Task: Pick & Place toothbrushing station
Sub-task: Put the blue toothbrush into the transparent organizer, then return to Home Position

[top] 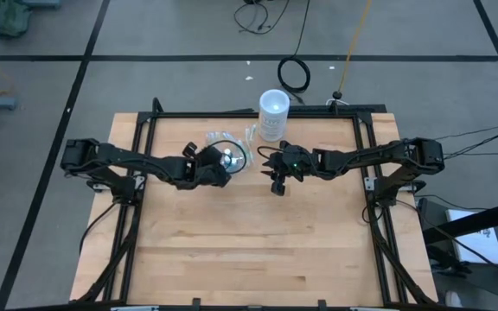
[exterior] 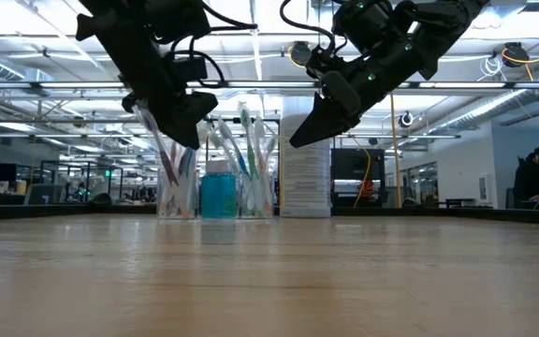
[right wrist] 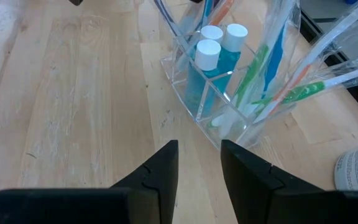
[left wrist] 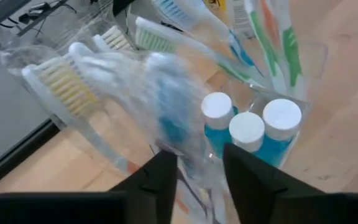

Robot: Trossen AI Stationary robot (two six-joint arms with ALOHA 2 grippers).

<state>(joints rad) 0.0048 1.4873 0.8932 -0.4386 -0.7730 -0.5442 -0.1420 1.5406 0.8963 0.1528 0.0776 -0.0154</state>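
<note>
High view: the toothbrushing station, a clear plastic holder with toothbrushes fanning out of it and small blue bottles with white caps inside, stands on the desk toward its far edge, just beside a white cylindrical cup. The left gripper sits directly at the station's near side, and its wrist view shows the jaws apart with the clear wall, a wrapped toothbrush and the blue bottles right ahead of the gap; whether either finger still touches the plastic cannot be told. The right gripper hovers near the station on its other side, above the desk, jaws apart and holding nothing, and its wrist view looks down on the holder's compartments from a short way off. By the look of it, the step in hand is the release, with the left gripper opening to let go of a toothbrush it has put in the holder. The next move calls for the left jaws to finish opening and back away from the holder.
</note>
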